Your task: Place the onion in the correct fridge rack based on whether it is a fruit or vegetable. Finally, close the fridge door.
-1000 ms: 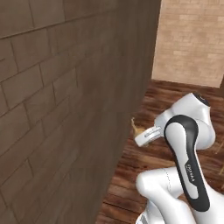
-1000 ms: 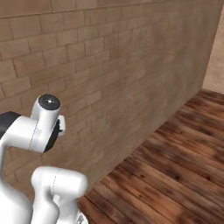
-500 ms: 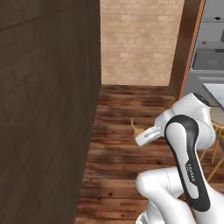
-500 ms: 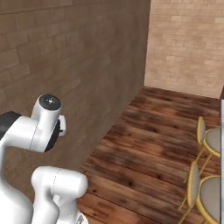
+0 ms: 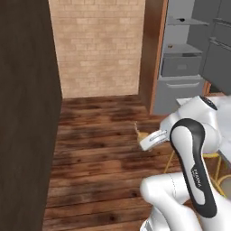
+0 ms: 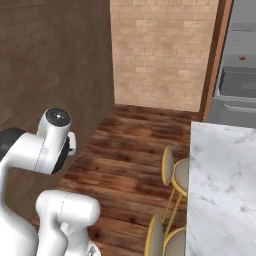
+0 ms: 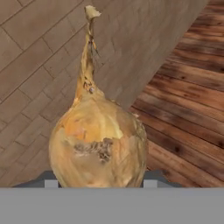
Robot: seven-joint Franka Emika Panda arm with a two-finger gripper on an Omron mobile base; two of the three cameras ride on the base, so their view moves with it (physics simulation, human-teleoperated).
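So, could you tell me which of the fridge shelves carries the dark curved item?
The upper shelf: the dark curved item lies on it, while the shelf below, just above the grey drawer box, has none.

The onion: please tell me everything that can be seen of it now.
The onion is a golden-brown bulb with papery-looking skin, darker flecks on its middle, and a long thin dry stem tip pointing away from the hand. It sits between the dark fingertips of the gripper, which is shut on it, off the wooden floor. In the left base view it shows as a small tan shape at the arm's end.
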